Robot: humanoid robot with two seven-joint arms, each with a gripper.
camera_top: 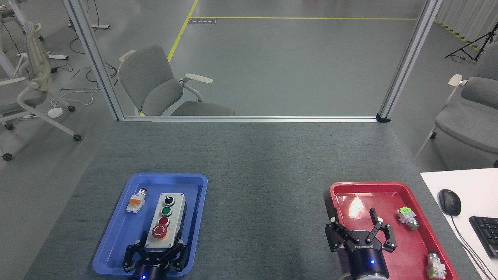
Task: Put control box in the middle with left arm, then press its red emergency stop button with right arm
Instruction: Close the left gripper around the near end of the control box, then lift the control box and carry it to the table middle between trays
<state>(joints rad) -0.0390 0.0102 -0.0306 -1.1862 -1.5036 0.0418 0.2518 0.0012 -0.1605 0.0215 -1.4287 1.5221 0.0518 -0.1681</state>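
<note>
The control box (167, 217), light grey with a black base, lies lengthwise in the blue tray (116, 237) at the near left. Its face carries a black knob, a green button, a small red button and, nearest me, the red emergency stop button (159, 231). My left gripper (160, 238) is open, its two fingers straddling the box's near end on either side. My right gripper (355, 222) is open over the red tray (389, 190) at the near right, holding nothing. The middle (264, 202) is bare grey-green felt between the two trays.
A small white-and-orange push-button part (136, 201) lies in the blue tray left of the box. Two green-and-silver button parts (407, 217) (434, 265) lie in the red tray. A white desk with mouse (449, 202) and keyboard (486, 233) adjoins at right.
</note>
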